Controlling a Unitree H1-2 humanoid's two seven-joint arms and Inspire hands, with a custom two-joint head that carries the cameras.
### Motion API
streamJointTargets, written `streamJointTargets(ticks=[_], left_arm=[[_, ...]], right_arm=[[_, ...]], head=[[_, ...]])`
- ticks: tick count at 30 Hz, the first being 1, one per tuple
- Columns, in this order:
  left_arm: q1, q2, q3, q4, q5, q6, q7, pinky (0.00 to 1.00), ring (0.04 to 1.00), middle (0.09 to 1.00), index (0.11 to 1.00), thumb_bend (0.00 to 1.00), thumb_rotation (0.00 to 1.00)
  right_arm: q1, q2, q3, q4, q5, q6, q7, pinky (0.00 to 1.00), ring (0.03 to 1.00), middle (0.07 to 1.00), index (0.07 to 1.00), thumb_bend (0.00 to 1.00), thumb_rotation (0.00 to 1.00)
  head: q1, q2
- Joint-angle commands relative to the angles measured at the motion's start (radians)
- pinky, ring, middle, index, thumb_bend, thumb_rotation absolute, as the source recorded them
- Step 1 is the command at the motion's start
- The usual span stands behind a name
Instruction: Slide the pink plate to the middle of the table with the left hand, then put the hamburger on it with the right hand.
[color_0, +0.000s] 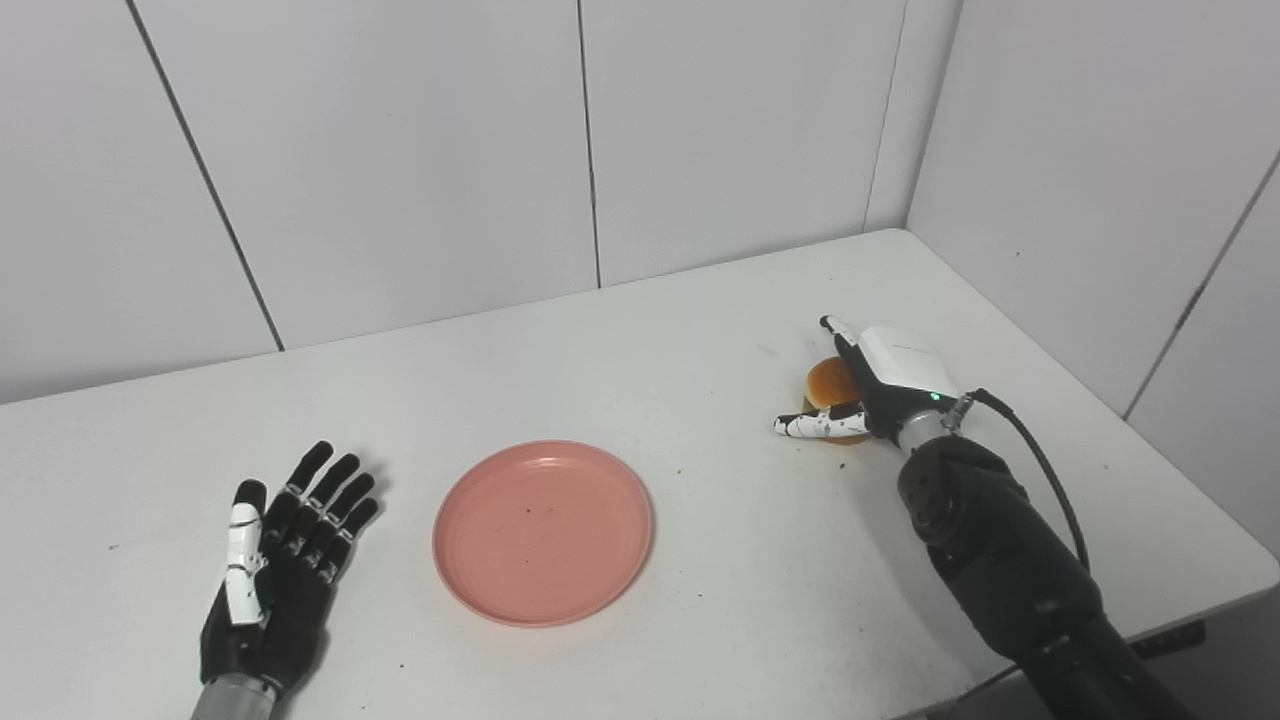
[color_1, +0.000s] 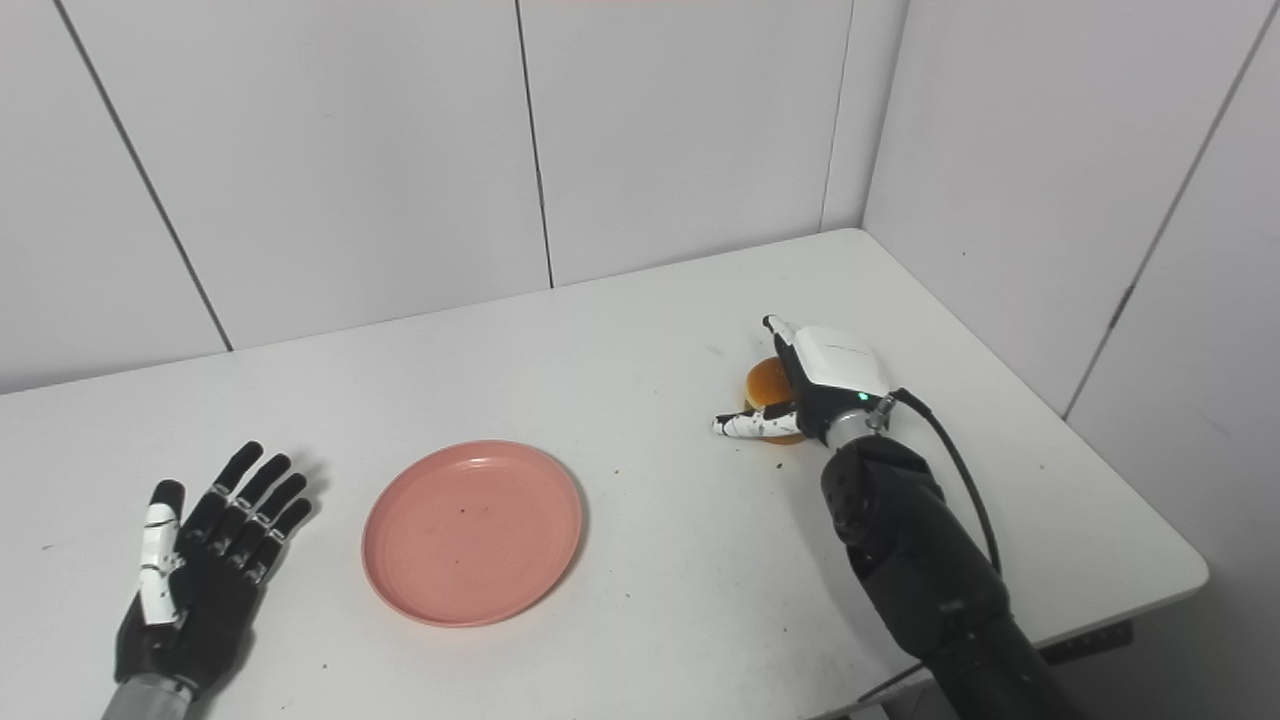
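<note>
Your right hand (color_0: 880, 385) is at the hamburger (color_0: 830, 384); the pink plate (color_0: 543, 532) lies bare mid-surface.

The round, smooth, shallow-rimmed plate sits flat on the matte white surface (color_0: 700, 330). Your left hand (color_0: 275, 570) rests just beside it, palm up, glossy black fingers spread, holding nothing. The right hand's fingers reach around the domed tan bun, thumb in front; you cannot tell whether they grip it.

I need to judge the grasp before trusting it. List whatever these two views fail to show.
- Round brown-bun hamburger: mostly covered by the black-and-white right hand in both views; its far and right sides are hidden.
- Fingers: whether they press the hamburger cannot be told, since the hand's white back blocks the contact.
- Right forearm: cut off by the bottom edge in both views.
- Dark specks on the round pink plastic plate: too small to identify.
</note>
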Motion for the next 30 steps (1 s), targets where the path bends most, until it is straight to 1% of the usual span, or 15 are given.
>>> streamJointTargets(ticks=[1,7,11,12,13,14,16,18,19,20,21,23,25,27,30], left_arm=[[0.011,0.008,-0.005,-0.001,0.000,0.016,0.001,0.92,0.887,0.880,0.873,0.53,1.00],[0.012,0.006,-0.010,-0.006,0.008,0.012,0.007,0.92,0.890,0.880,0.872,0.53,1.00],[0.013,0.007,-0.011,-0.005,0.007,0.010,0.004,0.92,0.891,0.882,0.875,0.53,1.00],[0.013,0.007,-0.012,-0.006,0.006,0.011,0.003,0.92,0.891,0.883,0.874,0.52,1.00],[0.013,0.006,-0.011,-0.007,0.005,0.014,0.004,0.92,0.890,0.883,0.875,0.52,1.00],[0.013,0.006,-0.011,-0.008,0.004,0.014,0.005,0.92,0.890,0.883,0.875,0.52,1.00],[0.014,0.005,-0.012,-0.009,0.007,0.012,0.007,0.92,0.891,0.882,0.872,0.52,1.00],[0.013,0.003,-0.013,-0.007,0.009,0.008,0.008,0.92,0.893,0.881,0.868,0.53,1.00],[0.013,0.003,-0.014,-0.006,0.011,0.006,0.008,0.92,0.893,0.880,0.867,0.53,1.00],[0.013,0.003,-0.014,-0.006,0.012,0.004,0.008,0.92,0.892,0.880,0.866,0.53,1.00],[0.013,0.002,-0.014,-0.006,0.010,0.005,0.007,0.92,0.893,0.881,0.869,0.53,1.00],[0.012,0.002,-0.015,-0.005,0.008,0.003,0.005,0.92,0.893,0.882,0.871,0.53,1.00],[0.012,0.001,-0.015,-0.005,0.009,0.000,0.005,0.92,0.896,0.884,0.873,0.53,1.00],[0.012,0.000,-0.016,-0.004,0.012,-0.002,0.007,0.92,0.894,0.882,0.871,0.54,1.00],[0.012,-0.002,-0.015,-0.003,0.009,0.001,0.008,0.93,0.896,0.882,0.870,0.53,1.00]], right_arm=[[-0.047,-0.023,0.011,-0.025,-0.001,0.028,0.013,0.57,0.809,0.913,0.934,0.89,0.57],[-0.049,-0.035,0.023,-0.046,-0.023,0.070,0.073,0.57,0.818,0.916,0.922,0.90,0.53],[-0.044,-0.021,-0.005,-0.063,-0.062,0.073,0.100,0.63,0.792,0.870,0.852,0.87,0.42],[-0.041,-0.021,-0.005,-0.067,-0.057,0.072,0.084,0.59,0.736,0.814,0.797,0.84,0.34],[-0.039,-0.019,-0.010,-0.065,-0.049,0.071,0.062,0.51,0.622,0.698,0.733,0.80,0.26],[-0.037,-0.018,-0.014,-0.062,-0.040,0.067,0.041,0.49,0.600,0.676,0.721,0.79,0.24],[-0.035,-0.017,-0.019,-0.050,-0.032,0.062,0.008,0.47,0.537,0.595,0.631,0.75,0.14],[-0.035,-0.018,-0.018,-0.037,-0.025,0.059,-0.016,0.46,0.515,0.569,0.518,0.57,0.14],[-0.036,-0.019,-0.018,-0.031,-0.020,0.059,-0.027,0.46,0.511,0.566,0.503,0.54,0.13],[-0.037,-0.019,-0.017,-0.028,-0.015,0.059,-0.034,0.42,0.470,0.514,0.496,0.53,0.05],[-0.037,-0.019,-0.015,-0.027,-0.011,0.056,-0.045,0.36,0.421,0.460,0.503,0.53,0.02],[-0.036,-0.021,-0.011,-0.028,-0.006,0.054,-0.058,0.33,0.397,0.434,0.509,0.53,0.01],[-0.037,-0.023,-0.007,-0.033,-0.005,0.060,-0.059,0.34,0.420,0.451,0.503,0.53,0.00],[-0.038,-0.024,-0.005,-0.041,-0.002,0.063,-0.061,0.41,0.477,0.495,0.484,0.53,0.00],[-0.038,-0.026,-0.010,-0.047,0.014,0.053,-0.075,0.33,0.413,0.438,0.507,0.52,0.00]], head=[[0.001,-0.002],[0.007,-0.001],[0.009,-0.001],[0.009,-0.001],[0.009,-0.001],[0.009,-0.001],[0.009,-0.001],[0.013,-0.003],[0.015,-0.004],[0.015,-0.004],[0.015,-0.004],[0.015,-0.004],[0.020,-0.005],[0.020,-0.005],[0.027,-0.008]])
